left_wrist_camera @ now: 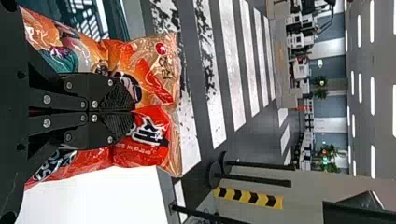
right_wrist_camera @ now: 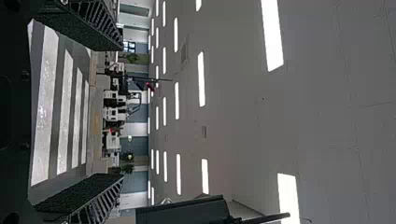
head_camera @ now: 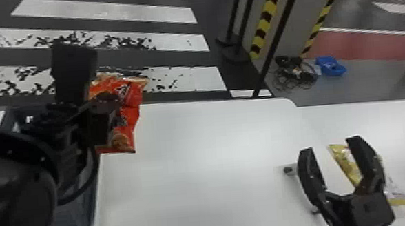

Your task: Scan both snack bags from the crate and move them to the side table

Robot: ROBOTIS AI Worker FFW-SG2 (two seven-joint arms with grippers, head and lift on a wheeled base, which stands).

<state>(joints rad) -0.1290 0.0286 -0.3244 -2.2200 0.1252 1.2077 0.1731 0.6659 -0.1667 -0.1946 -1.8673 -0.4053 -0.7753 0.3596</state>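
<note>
1 crate [head_camera: 73, 216] sits leftmost; just right, the left gripper [left_wrist_camera: 131, 111], nearest, pinches the red snack bag [head_camera: 130, 120], its long axis roughly along the fingers, glossy and creased; over the white table [head_camera: 199, 163], the right gripper [head_camera: 330, 145] gapes wide by a yellow packet [head_camera: 346, 161]

Finished in black, with rounded left arm housing [head_camera: 19, 211], looped cable [head_camera: 95, 167], silvery round screws [left_wrist_camera: 47, 99] on left gripper [head_camera: 109, 97], and ribbed, grainy-faced fingers [right_wrist_camera: 88, 198] on right gripper [head_camera: 330, 145].

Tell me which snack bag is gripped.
The red bag, pinched in the left gripper; the yellow bag lies ungripped on the white table.
</note>
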